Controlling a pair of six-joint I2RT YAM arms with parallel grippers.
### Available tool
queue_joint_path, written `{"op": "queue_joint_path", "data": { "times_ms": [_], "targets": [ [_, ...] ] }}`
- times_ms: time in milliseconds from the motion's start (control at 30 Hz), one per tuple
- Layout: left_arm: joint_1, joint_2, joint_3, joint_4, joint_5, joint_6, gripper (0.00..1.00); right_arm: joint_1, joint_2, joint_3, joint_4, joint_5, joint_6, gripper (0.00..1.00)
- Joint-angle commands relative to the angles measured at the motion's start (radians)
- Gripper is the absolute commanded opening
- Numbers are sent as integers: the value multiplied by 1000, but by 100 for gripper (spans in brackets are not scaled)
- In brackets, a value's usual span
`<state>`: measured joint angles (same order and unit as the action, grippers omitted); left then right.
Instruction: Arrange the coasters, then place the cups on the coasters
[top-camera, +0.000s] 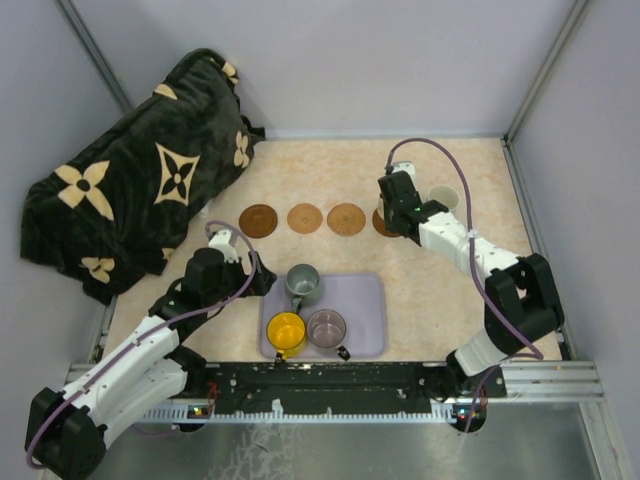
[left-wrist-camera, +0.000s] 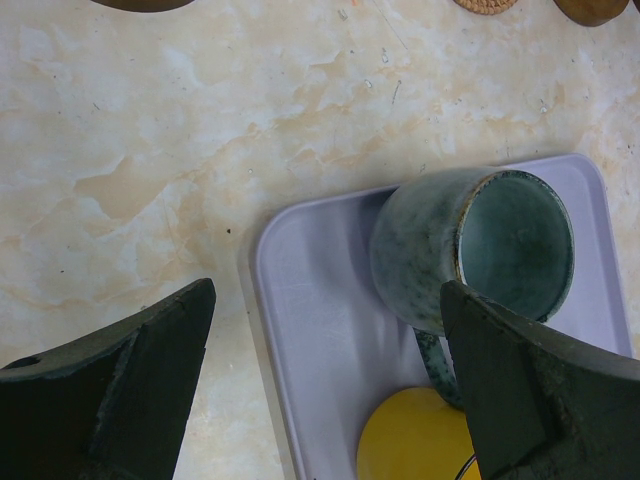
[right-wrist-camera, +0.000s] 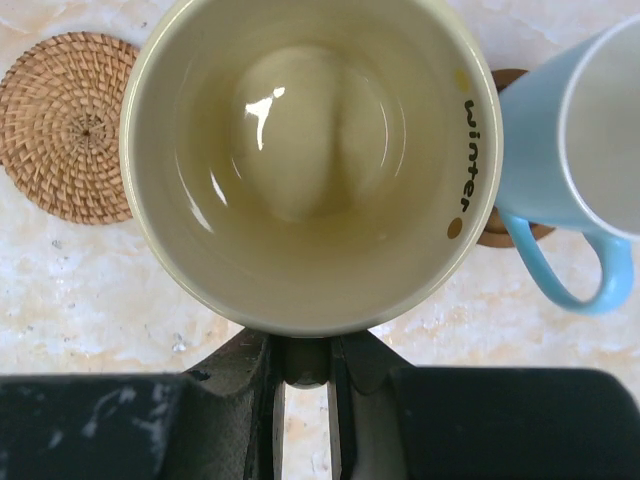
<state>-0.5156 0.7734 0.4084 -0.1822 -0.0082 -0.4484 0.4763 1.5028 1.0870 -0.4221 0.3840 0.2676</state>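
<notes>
The right wrist view shows the cream cup (right-wrist-camera: 305, 160): upright, its handle at lower frame pinched in the nearly closed right end effector (right-wrist-camera: 305, 365), between a coaster (right-wrist-camera: 65, 125) and the blue cup (right-wrist-camera: 570, 140). The tray (top-camera: 365, 300) at lower centre holds the green cup (top-camera: 302, 282), yellow cup (top-camera: 286, 331) and purple cup (top-camera: 326, 327). The left end effector (left-wrist-camera: 328, 300) gapes wide, empty.

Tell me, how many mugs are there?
5. On the lavender tray: grey-green mug, yellow mug, purple-grey mug. The right gripper holds the cream mug, the light blue mug beside it. None seem hidden.

Left pincer (left-wrist-camera: 325, 300) wide open; right pincer (right-wrist-camera: 305, 365) narrow, tight on cream cup (right-wrist-camera: 300, 150).
</notes>
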Motion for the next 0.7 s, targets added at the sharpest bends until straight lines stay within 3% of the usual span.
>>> {"op": "queue_joint_path", "data": {
  "times_ms": [0,267,667],
  "targets": [
    [-9,1,-2,32,5,8,100,-34,43,108,141,-56,-36,0],
    [-8,16,3,36,4,8,100,-60,123,154,144,-80,-55,0],
    [-8,31,6,38,8,8,100,-67,118,98,134,-69,-54,0]
  ]
}}
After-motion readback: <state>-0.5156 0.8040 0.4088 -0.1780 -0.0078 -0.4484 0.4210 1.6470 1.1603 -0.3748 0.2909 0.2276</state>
